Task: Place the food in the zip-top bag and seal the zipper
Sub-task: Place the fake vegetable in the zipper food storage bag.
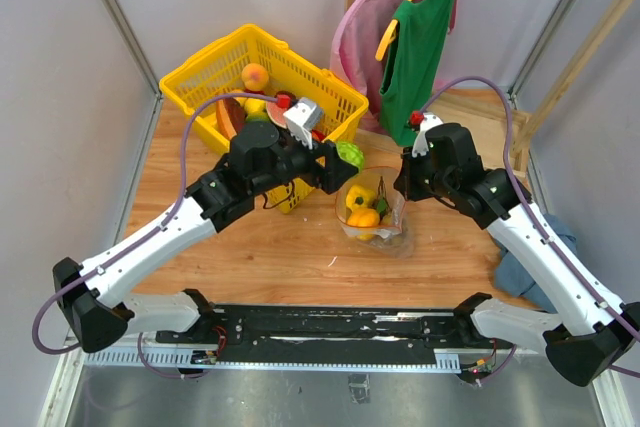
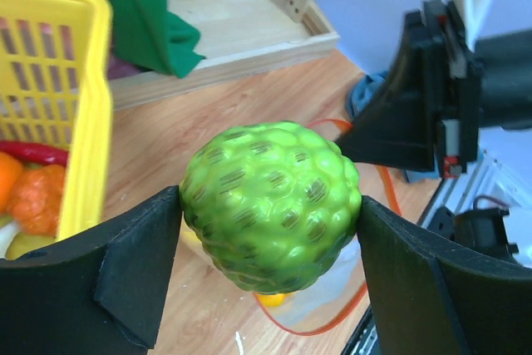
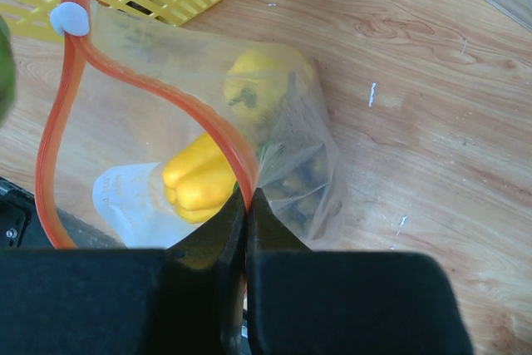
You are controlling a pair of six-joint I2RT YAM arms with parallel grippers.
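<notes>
Fingers [image 2: 125,272] of the left gripper [image 2: 270,209] clamp the green bumpy ball [image 2: 266,172] from both sides, and the ball fills the gap between them. The left wrist view shows a curve of the orange-red zipper [image 2: 332,322] directly under the ball. The left gripper [image 1: 347,160] carries the ball [image 1: 350,153] clear of the table [image 1: 280,247], at the mouth of the zip-top bag [image 1: 388,219]. The yellow mesh basket [image 1: 200,77] sits just behind that gripper.

The right gripper [image 3: 247,201] is closed, its fingertips pinching the zipper [image 3: 208,126] at the bag's near rim. From that pinch the strip loops away to the gripper's left, holding the mouth open, with a white slider [image 3: 69,19] at the far end of the loop. Ahead of the fingertips, through the clear plastic [image 3: 141,114], lie a yellow pepper, an orange pepper and a white label [image 3: 125,197]. A dark shape beside them (possibly the grape bunch) is too blurred to name. From above, the right gripper [image 1: 405,183] sits at the bag's right side, and the orange [image 1: 363,218] pepper shows inside.
</notes>
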